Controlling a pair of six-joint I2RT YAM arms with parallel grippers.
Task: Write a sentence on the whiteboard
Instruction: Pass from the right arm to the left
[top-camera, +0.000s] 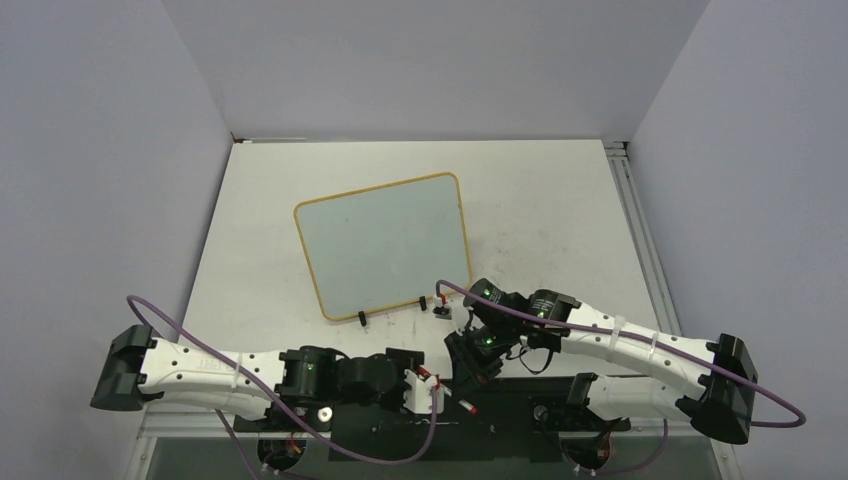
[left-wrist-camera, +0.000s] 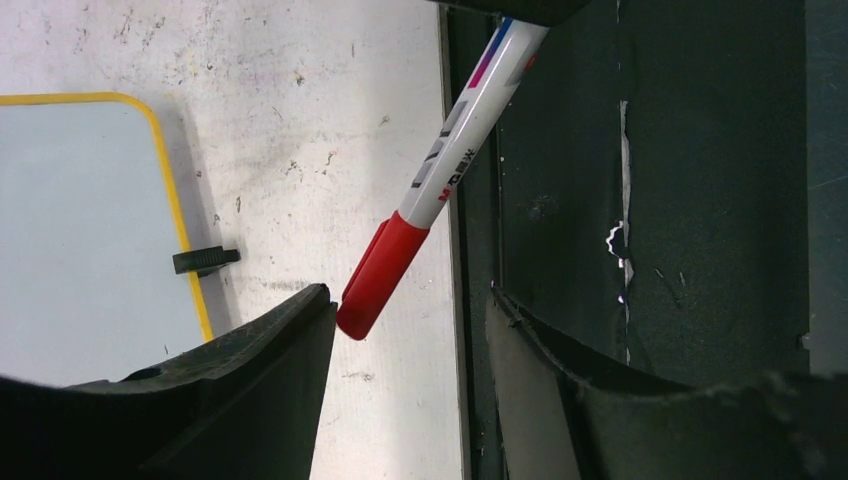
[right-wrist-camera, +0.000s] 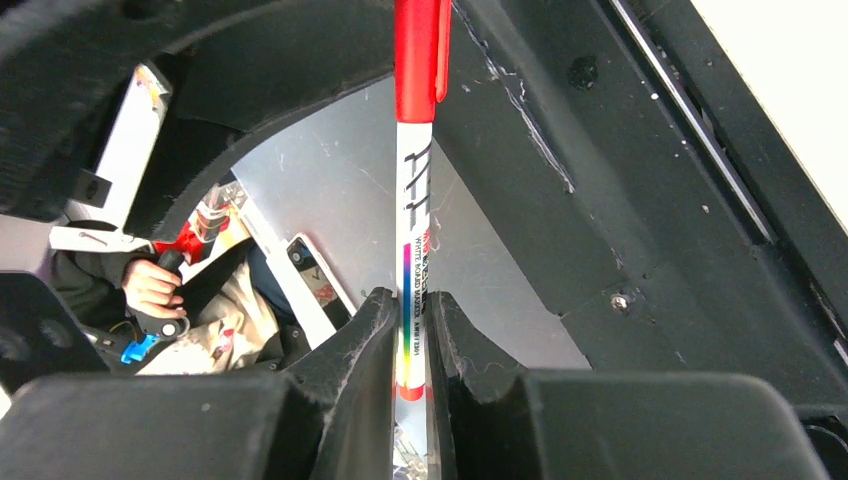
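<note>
Red-capped marker (right-wrist-camera: 413, 200) in right end effector (right-wrist-camera: 412, 302)

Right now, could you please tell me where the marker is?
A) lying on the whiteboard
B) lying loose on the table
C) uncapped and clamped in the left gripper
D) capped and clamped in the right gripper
D: the right wrist view shows the right gripper shut on the barrel of the marker with its red cap on, while the left gripper is open.

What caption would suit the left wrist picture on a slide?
Open left pincer at the red cap of a white plastic marker, beside a blank yellow-framed whiteboard.
</note>
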